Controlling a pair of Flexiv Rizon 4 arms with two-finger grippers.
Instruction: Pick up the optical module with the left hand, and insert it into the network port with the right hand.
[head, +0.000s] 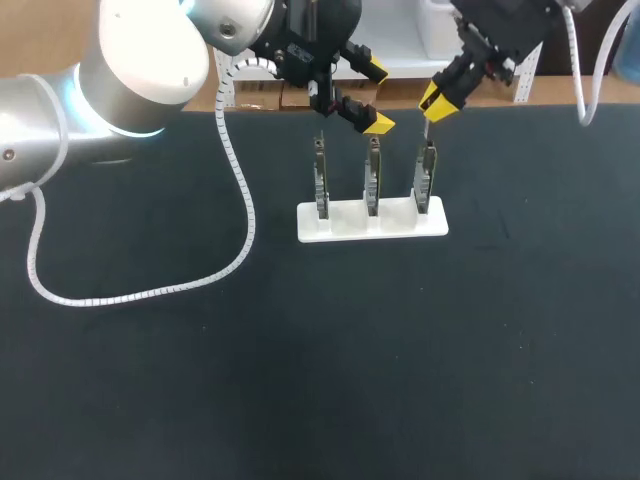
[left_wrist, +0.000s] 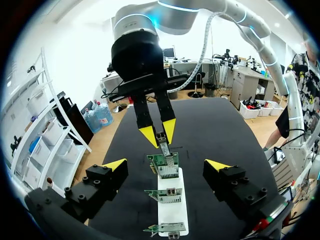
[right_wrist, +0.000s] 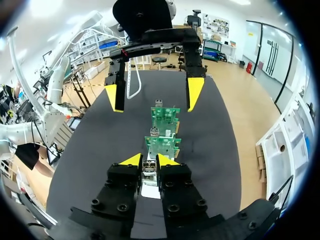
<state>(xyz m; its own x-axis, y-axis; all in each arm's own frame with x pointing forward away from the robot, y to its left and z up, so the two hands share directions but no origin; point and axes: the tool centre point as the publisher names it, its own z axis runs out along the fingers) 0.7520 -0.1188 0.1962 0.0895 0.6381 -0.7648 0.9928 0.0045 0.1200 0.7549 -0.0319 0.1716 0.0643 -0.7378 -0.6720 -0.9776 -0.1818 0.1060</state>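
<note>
Right gripper (right_wrist: 149, 161): fingers drawn close together and clamped on the small silver metal optical module (left_wrist: 162, 139), one yellow tip on either side of it. The module is held upright directly above the right-hand green circuit board (head: 426, 178). Its lower end meets the metal network port (left_wrist: 170, 164) on that board's top edge. We cannot tell whether it is seated.

Left gripper (head: 373, 97): fingers wide apart, holding nothing. We see it just left of the right gripper, above the middle green circuit board (head: 371, 182), and we see no contact with any board.

The three boards, the left-hand green circuit board (head: 320, 186) among them, stand upright in a row. Each sits in its own slot of a white rectangular plastic holder (head: 345, 225). The holder lies flat on the black worktop (head: 300, 380), towards the far edge and near mid-width.

We note a white coiled cable (head: 240, 190) hanging from the left arm (head: 60, 110). It loops down onto the worktop left of the holder, well apart from it.
</note>
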